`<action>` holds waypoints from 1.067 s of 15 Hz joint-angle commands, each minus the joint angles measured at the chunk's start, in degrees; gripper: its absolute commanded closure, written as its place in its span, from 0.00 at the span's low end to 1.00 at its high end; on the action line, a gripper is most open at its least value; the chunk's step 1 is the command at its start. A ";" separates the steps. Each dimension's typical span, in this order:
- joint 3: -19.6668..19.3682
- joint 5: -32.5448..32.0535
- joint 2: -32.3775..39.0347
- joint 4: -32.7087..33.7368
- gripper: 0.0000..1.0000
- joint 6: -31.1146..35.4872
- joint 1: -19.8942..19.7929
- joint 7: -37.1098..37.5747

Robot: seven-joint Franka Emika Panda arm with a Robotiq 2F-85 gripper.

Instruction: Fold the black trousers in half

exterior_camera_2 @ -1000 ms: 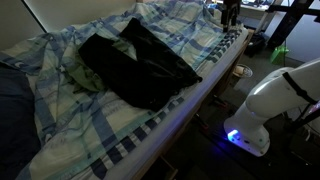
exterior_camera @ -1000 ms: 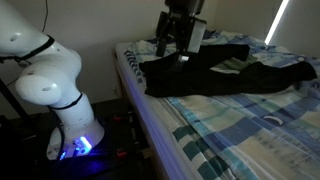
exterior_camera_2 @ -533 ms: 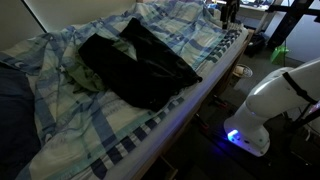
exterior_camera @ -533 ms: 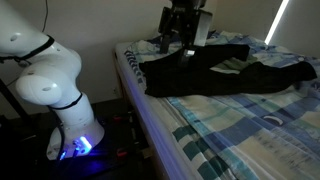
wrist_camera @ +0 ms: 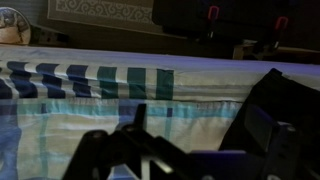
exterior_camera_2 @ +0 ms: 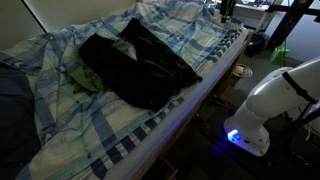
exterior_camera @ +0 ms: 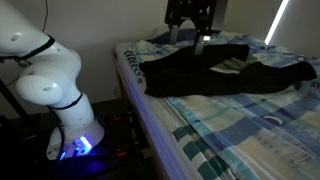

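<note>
In an exterior view my end effector hangs clear above the plaid sheet, beside the black trousers, touching nothing. The garment lies fairly flat beside it and runs off along the bed away from the fingers. My worry is depth: from this angle I can't judge how high I sit over the cloth, so coming down could bury the fingertips in the mattress.

In the exterior view from the far end, the end effector is small and partly cut off at the top edge. The trousers lie well away from it spread fairly flat, with the legs apart. If I grab one side of them, only one leg lifts and the fold comes out lopsided.

In the wrist view the end effector is spread wide with nothing between the fingers — released. Directly ahead of it is the plaid sheet, and the dark mass to one side I take for the trousers, though I can't be sure. If I come down and close here I'd pinch the sheet, and any lift would drag the bedding — and the trousers with it.
</note>
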 commanded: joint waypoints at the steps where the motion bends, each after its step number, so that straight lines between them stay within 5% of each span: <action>1: 0.05 0.04 0.08 0.09 0.00 -0.10 -0.06 -0.03; 5: -1.12 5.19 1.57 -0.47 0.00 3.89 0.79 0.33; 13: 0.32 21.51 15.64 3.44 0.00 19.47 1.95 1.08; 16: 1.57 20.45 15.13 1.59 0.00 19.89 0.78 1.09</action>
